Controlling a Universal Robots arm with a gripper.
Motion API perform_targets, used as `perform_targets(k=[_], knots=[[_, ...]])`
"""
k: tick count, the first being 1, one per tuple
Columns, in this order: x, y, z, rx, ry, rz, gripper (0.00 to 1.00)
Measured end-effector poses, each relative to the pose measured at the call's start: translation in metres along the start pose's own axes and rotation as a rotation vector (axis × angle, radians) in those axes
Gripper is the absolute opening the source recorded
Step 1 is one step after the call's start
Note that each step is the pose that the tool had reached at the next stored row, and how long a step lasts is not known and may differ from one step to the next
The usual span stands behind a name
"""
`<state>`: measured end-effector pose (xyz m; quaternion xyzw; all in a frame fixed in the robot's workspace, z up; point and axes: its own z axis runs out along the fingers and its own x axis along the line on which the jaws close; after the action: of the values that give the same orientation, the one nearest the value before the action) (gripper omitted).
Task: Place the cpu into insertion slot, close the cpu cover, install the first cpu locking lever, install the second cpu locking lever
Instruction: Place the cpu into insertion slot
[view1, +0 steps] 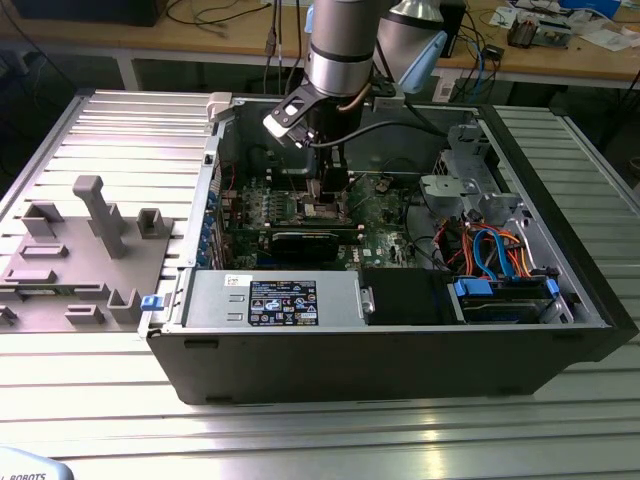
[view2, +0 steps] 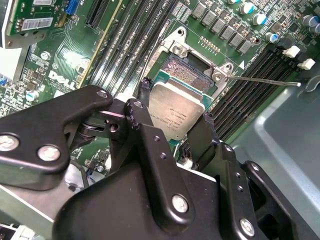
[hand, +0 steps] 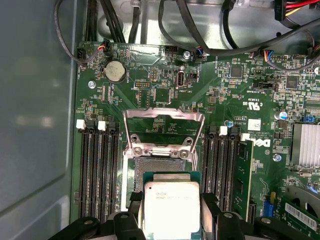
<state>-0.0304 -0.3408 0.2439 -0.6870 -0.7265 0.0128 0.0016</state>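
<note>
My gripper (view1: 325, 196) reaches down into the open computer case over the motherboard (view1: 385, 215). In both wrist views it (view2: 175, 102) (hand: 171, 202) is shut on the cpu (view2: 176, 112) (hand: 171, 209), a silvery square chip pinched by two opposite edges between black fingers (view2: 139, 107) (hand: 212, 210). The chip hangs partly over the insertion slot (hand: 156, 167) (view2: 187, 70), whose pin field is still bare at one end. I cannot tell whether chip and slot touch. The cpu cover (hand: 164, 117) (view2: 174, 46) stands swung open on its hinge beyond the slot. A thin locking lever (view2: 265, 80) sticks out sideways.
Black memory slots (hand: 100, 170) (hand: 225, 170) flank the socket on both sides. A long black card (view1: 305, 242) and a power supply (view1: 275, 298) lie nearer the case front. Cables (hand: 200, 30) run along the board's far edge, a drive cage (view1: 470, 165) sits on the exterior view's right.
</note>
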Motion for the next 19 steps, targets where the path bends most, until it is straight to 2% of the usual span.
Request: perform_targets(k=[19], knots=[[0.0005,0.0001,0.0036,0.0,0.0,0.0,0.55]])
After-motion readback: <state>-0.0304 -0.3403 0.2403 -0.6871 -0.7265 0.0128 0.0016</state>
